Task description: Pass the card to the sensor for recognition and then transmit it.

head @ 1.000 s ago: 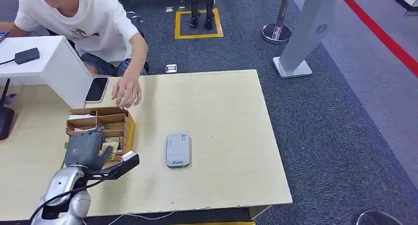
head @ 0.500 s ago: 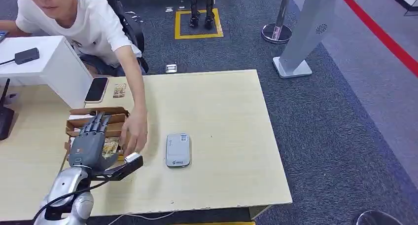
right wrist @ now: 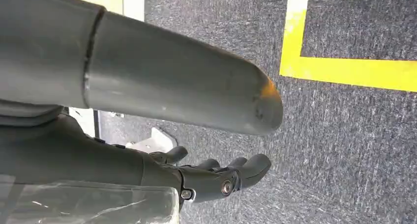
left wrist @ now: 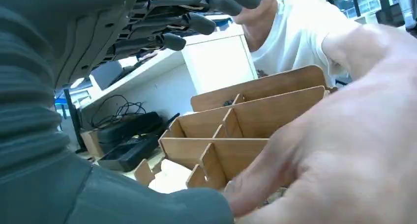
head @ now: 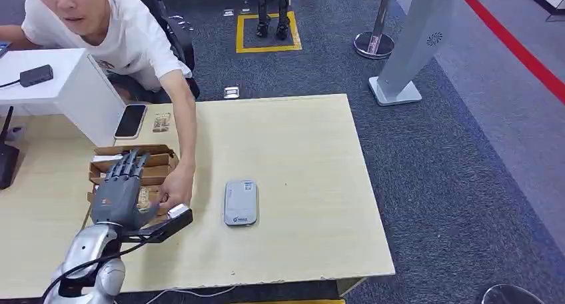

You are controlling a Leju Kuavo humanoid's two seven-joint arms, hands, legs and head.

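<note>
A pale wooden bench (head: 300, 144) carries a divided wooden box (head: 156, 164) near its left side, a grey sensor (head: 240, 202) just right of it, and farther back a phone (head: 130, 121) with a small card (head: 160, 122) beside it. A person (head: 126, 37) in a white shirt reaches into the box's near end, that hand (head: 174, 192) close beside the robot's left hand (head: 120, 187), which hovers over the box with fingers (left wrist: 196, 22) spread and holding nothing. The right hand (right wrist: 216, 177) hangs over grey carpet, fingers extended and holding nothing.
</note>
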